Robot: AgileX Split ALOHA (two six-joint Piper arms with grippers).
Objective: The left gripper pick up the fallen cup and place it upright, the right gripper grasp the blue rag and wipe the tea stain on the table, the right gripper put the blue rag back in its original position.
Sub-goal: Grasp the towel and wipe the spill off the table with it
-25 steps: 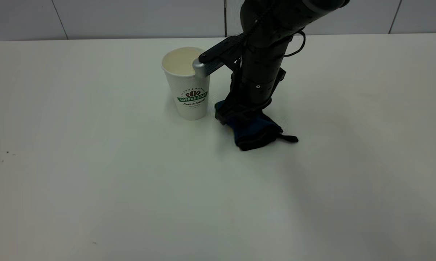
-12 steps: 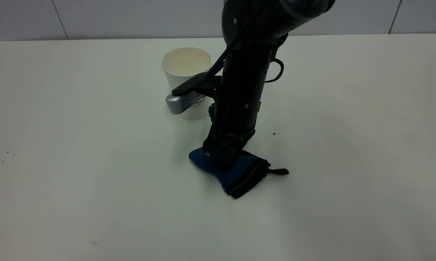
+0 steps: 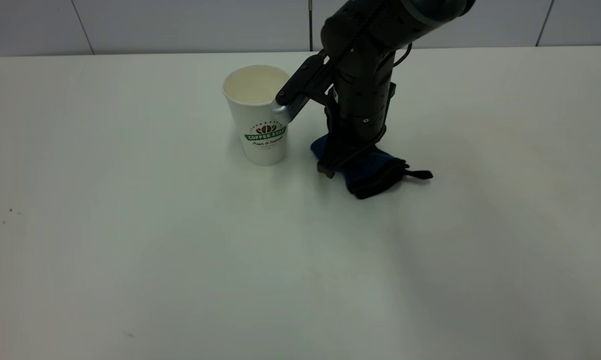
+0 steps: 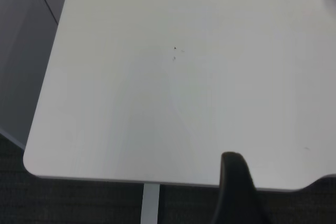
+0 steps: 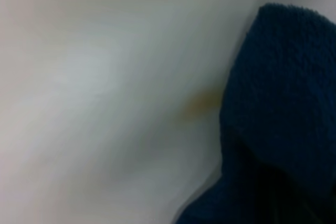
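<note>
Tea stain (image 5: pixel 202 102), a small amber smear, is seen in the right wrist view on the plain white table (image 3: pixel 180 240) at the edge of the folded dark-blue rag with black edging (image 3: pixel 375 172). The rag is pressed to the table under the black right gripper (image 3: pixel 341 161), whose jaws are closed on it, just beside the upright white paper cup with a green banner logo (image 3: pixel 260 117). Both black fingers of the left gripper (image 4: pixel 236 190) are seen, one only in part, over a table corner; it is open.

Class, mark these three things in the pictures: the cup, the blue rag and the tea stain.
cup (image 3: pixel 263 131): exterior view, on the green banner logo on its side wall.
blue rag (image 3: pixel 375 172): exterior view, on the folded cloth beside the arm.
tea stain (image 5: pixel 202 102): right wrist view, on the amber smear at the rag's edge.
</note>
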